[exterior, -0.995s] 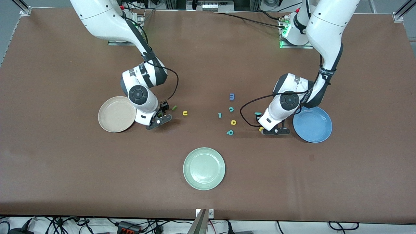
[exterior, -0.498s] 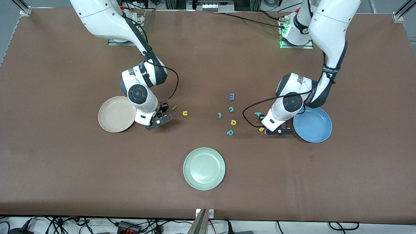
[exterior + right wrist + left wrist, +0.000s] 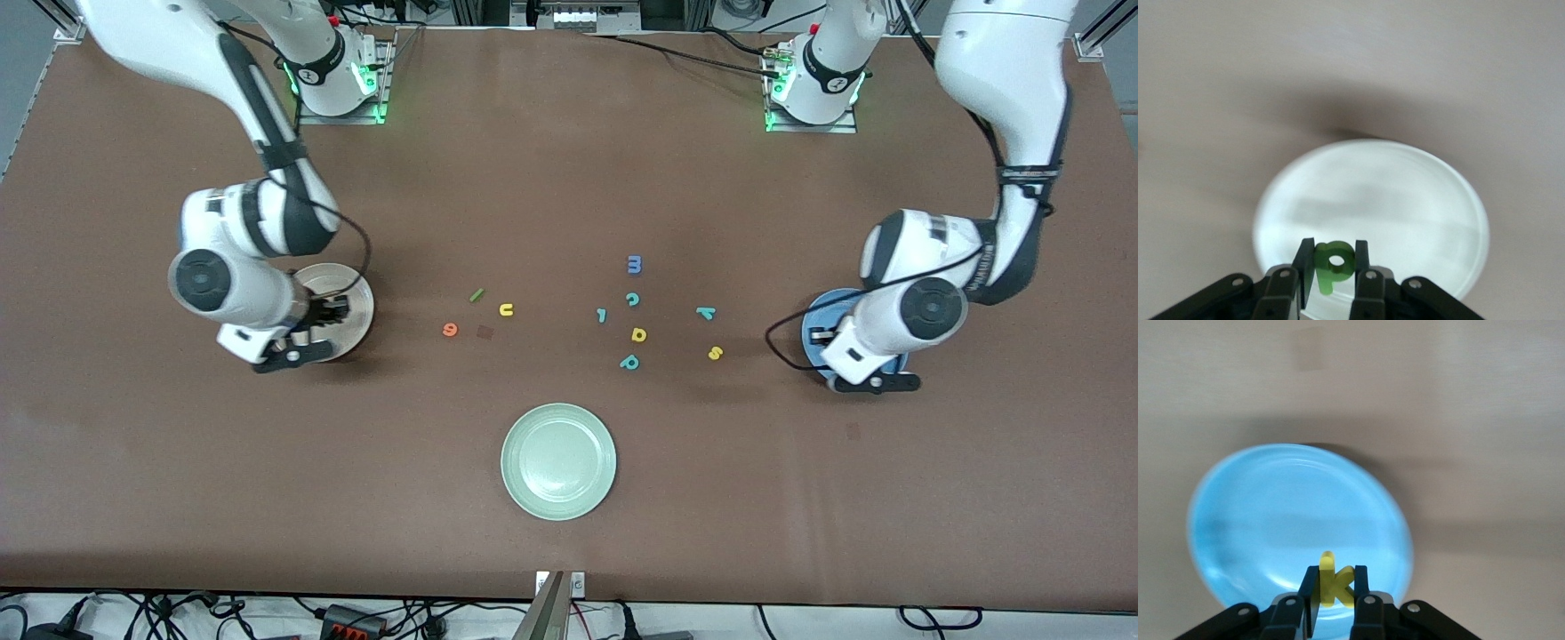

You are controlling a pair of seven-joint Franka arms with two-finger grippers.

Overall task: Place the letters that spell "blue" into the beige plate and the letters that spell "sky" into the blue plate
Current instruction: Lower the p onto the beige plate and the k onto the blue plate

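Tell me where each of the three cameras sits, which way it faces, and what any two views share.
Front view: high across the table, facing both arms' bases; shows both arms, the scattered letters, the pale green plate.
Left wrist view: on the left arm's wrist, looking down past the left gripper holding the yellow k over the blue plate.
Right wrist view: likewise, the right gripper holding the green b over the beige plate.
Shared: both plates also appear in front.
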